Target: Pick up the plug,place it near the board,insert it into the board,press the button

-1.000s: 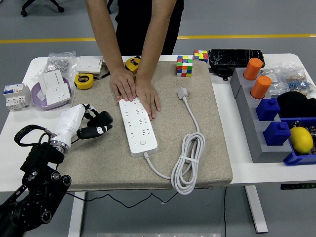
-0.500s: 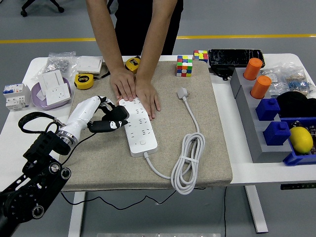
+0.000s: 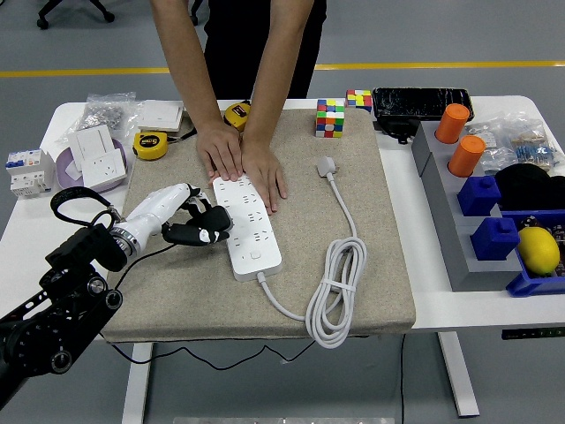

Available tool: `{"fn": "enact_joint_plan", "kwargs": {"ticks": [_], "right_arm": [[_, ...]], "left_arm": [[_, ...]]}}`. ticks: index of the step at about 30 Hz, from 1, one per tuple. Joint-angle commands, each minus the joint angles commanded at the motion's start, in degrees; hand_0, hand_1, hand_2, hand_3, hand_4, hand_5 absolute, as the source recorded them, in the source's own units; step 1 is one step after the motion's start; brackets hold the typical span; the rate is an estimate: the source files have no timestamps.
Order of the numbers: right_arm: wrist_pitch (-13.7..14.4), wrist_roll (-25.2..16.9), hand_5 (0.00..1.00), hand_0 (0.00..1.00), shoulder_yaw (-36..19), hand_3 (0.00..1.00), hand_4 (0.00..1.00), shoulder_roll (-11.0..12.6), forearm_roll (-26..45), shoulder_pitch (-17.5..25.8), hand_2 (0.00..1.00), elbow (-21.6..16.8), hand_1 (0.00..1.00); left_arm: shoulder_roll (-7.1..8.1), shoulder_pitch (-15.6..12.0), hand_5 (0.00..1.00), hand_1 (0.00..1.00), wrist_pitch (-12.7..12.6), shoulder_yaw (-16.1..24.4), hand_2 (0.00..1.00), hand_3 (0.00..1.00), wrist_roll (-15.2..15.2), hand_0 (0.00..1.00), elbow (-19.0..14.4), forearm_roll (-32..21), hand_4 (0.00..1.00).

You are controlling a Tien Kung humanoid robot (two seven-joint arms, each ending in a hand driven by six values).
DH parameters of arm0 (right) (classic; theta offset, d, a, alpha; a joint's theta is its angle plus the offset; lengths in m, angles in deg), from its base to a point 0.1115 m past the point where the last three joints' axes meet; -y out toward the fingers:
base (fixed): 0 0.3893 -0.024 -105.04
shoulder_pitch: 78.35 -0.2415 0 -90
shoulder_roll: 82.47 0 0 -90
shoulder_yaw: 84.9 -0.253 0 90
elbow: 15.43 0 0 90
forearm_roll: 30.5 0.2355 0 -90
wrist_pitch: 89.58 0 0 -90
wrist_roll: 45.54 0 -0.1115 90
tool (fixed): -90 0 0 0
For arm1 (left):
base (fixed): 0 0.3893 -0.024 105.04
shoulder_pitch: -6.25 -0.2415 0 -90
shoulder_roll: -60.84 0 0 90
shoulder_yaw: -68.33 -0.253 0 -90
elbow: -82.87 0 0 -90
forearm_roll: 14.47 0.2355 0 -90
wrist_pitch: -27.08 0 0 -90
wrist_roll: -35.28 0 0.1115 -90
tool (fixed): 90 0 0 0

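The white power strip [image 3: 244, 223] lies lengthwise on the beige mat [image 3: 371, 265], its round button [image 3: 255, 255] at the near end. Its cord [image 3: 335, 291] coils at the front right and runs back to the white plug [image 3: 327, 165], which lies loose on the mat right of the strip. My left hand [image 3: 205, 225], white with black fingers, sits at the strip's left edge, about mid-length, with fingers closed around a black plug with a black cord. A person's two hands [image 3: 243, 163] press flat on the strip's far end. My right arm is out of view.
Two tape measures [image 3: 151, 145], a purple dish with sockets [image 3: 88, 163] and breakers [image 3: 25, 170] sit at the left. Two colour cubes [image 3: 330, 117] and a black case [image 3: 419, 102] stand behind the mat. A grey rack with orange and blue pieces [image 3: 468, 190] and a lemon [image 3: 538, 248] are at the right.
My left hand travelled right across the mat from its left part to the strip's left edge, then settled slightly lower and nearer. The person's hands, white plug and strip stayed put.
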Motion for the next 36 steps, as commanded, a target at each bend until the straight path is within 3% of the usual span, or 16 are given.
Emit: {"fn": "enact_joint_plan", "kwargs": {"ticks": [18,36], "right_arm": [[-0.01,-0.04,0.689,0.876,0.11,0.725,0.998,0.04,0.22,-0.15,0.719,0.0,0.729],[0.03,-0.09,0.689,0.876,-0.12,0.726,0.998,0.04,0.32,-0.4,0.719,0.0,0.729]], "left_arm": [[-0.74,1.73,0.002,0.56,-0.27,-1.41,0.438,0.489,0.24,0.607,0.59,-0.12,0.513],[-0.19,2.21,0.002,0.57,1.28,-1.72,0.45,0.493,-0.11,0.607,0.13,0.47,0.541]]}}
